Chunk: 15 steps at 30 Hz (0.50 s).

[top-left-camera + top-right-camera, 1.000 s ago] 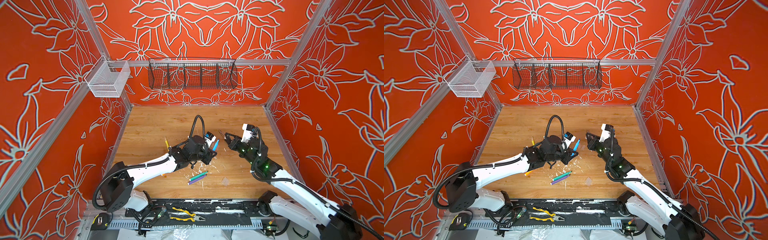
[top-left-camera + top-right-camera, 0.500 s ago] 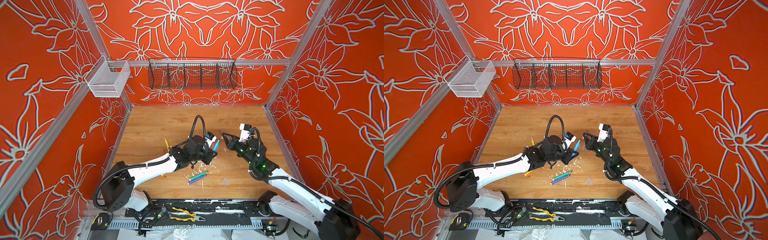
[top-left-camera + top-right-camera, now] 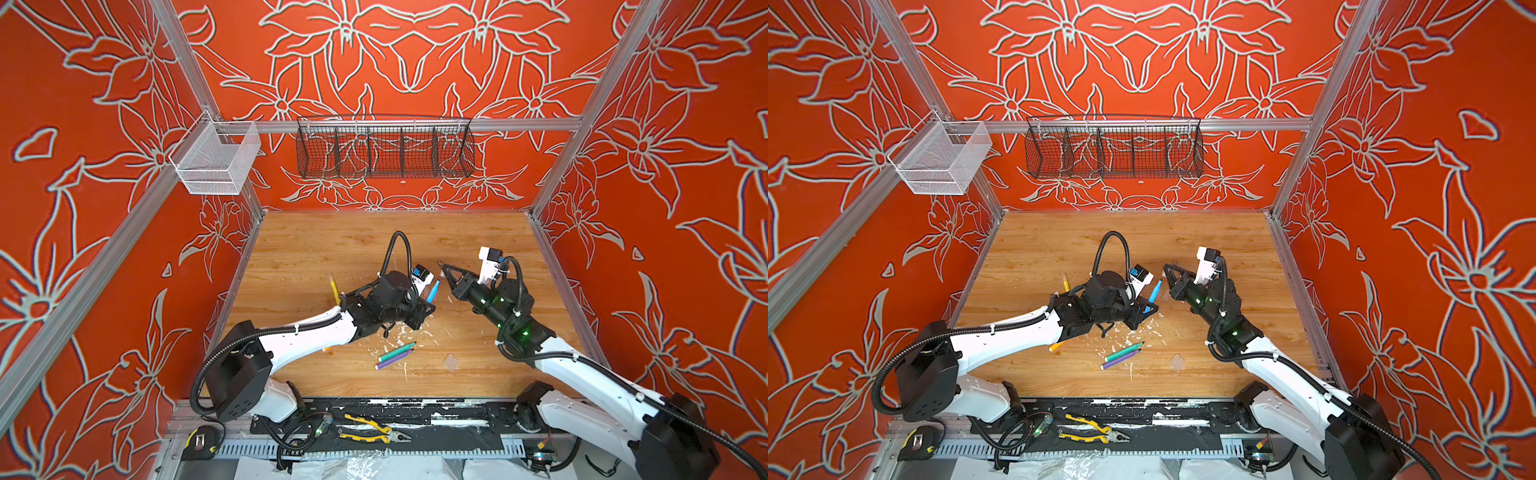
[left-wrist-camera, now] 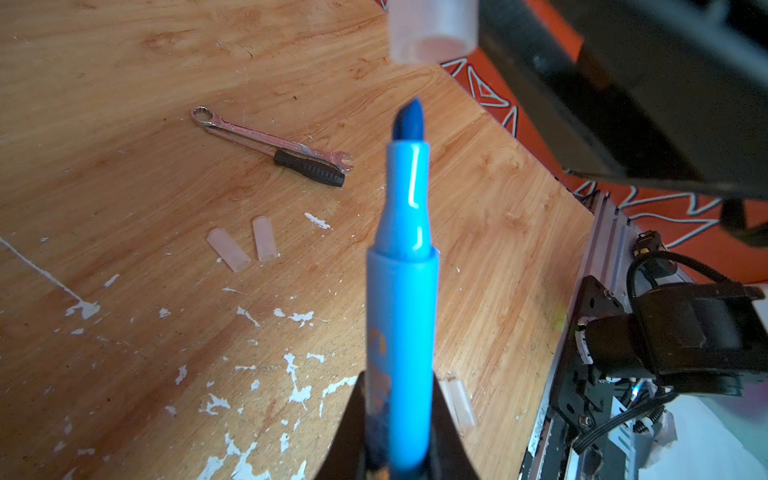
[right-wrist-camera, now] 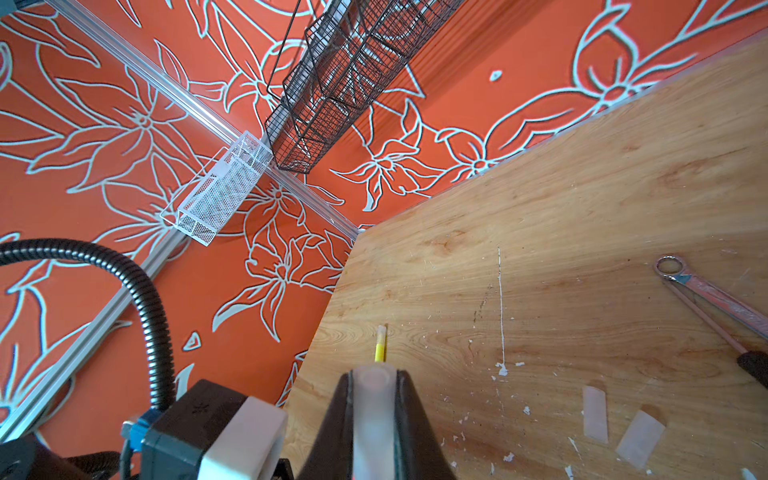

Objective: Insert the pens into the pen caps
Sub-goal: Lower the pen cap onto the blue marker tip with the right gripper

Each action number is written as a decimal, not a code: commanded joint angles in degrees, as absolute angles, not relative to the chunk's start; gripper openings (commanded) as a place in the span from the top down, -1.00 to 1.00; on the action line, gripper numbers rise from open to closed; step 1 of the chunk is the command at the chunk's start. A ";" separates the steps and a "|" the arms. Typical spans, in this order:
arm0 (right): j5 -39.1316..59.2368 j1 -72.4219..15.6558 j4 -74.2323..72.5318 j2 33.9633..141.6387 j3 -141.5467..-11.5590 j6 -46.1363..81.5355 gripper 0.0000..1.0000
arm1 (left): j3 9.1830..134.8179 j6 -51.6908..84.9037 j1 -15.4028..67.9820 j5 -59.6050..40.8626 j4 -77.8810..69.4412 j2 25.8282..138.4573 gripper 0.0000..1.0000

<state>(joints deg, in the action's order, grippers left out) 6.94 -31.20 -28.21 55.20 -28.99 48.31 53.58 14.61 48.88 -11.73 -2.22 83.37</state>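
Observation:
My left gripper (image 4: 397, 384) is shut on a blue pen (image 4: 403, 291), whose bare tip points up and away. In both top views the blue pen (image 3: 433, 291) (image 3: 1155, 291) slants toward my right gripper (image 3: 444, 266) (image 3: 1168, 268). That right gripper (image 5: 374, 378) is shut on a clear pen cap (image 5: 374, 415). In the left wrist view the cap (image 4: 432, 29) hangs just beyond the pen tip, mouth toward it, with a small gap. A yellow pen (image 3: 333, 286), a green pen (image 3: 397, 351), a purple pen (image 3: 392, 360) and an orange pen (image 3: 1055, 345) lie on the table.
Loose clear caps (image 4: 228, 250) (image 4: 264, 239) (image 4: 459, 401) lie on the wood among white paint flecks. A metal wrench (image 4: 270, 141) and a dark-handled tool (image 4: 309, 170) lie farther back. Yellow pliers (image 3: 374, 430) rest on the front rail. A black wire basket (image 3: 384, 149) and a white basket (image 3: 216, 162) hang on the walls.
My right arm has shifted slightly left, keeping the cap near the blue pen's tip. The left arm has stayed nearly still.

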 commanded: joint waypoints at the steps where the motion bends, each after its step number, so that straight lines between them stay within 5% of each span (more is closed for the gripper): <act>1: 8.04 -30.97 -30.15 54.91 -28.01 49.29 1.00 | 54.84 14.79 49.31 -12.11 -3.52 83.88 1.00; 15: 11.95 -31.08 -35.01 59.72 -27.37 50.87 1.00 | 54.84 15.47 49.23 -9.27 -2.86 83.68 1.00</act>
<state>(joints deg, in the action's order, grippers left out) 10.09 -31.20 -32.38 59.35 -28.60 49.78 53.58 15.09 48.88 -10.37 -2.09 83.42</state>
